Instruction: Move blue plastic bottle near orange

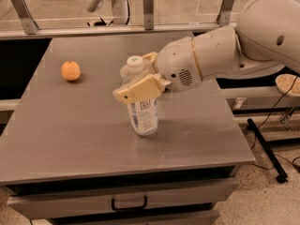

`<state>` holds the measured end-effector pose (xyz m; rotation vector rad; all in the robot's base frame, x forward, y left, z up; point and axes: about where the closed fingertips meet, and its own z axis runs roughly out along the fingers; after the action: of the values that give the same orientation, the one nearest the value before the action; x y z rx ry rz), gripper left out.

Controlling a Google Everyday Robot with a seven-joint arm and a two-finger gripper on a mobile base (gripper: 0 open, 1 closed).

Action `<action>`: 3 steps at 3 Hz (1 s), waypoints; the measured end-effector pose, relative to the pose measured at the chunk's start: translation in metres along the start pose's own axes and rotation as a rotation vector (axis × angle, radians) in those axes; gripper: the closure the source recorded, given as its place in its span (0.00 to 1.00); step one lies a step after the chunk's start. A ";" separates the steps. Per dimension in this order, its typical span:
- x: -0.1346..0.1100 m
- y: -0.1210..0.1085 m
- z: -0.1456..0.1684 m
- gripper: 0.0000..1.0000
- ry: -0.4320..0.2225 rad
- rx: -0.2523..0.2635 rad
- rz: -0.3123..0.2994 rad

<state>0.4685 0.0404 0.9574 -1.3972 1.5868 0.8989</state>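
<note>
The blue plastic bottle [143, 114], clear with a white cap and a pale label with a small dark square logo, stands upright near the middle of the grey table [70, 135]. My gripper [130, 81] reaches in from the right and is shut on the bottle's upper part. One tan finger [139, 89] crosses in front of it and the other sits behind the neck. The orange [71, 71], small and round, lies at the table's far left, well apart from the bottle.
My bulky white arm [243, 46] covers the table's right side. A metal rail with posts [148, 8] runs behind the table. A pale bowl [287, 83] sits off to the right. A drawer with a handle [129, 204] is below the table's front edge.
</note>
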 end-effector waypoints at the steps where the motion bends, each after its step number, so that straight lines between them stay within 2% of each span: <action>1: -0.026 -0.026 0.024 1.00 0.007 0.004 -0.026; 2: -0.050 -0.063 0.065 1.00 -0.009 -0.017 -0.048; 3: -0.062 -0.095 0.105 1.00 -0.018 -0.033 -0.069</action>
<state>0.5786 0.1479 0.9717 -1.4544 1.5073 0.8977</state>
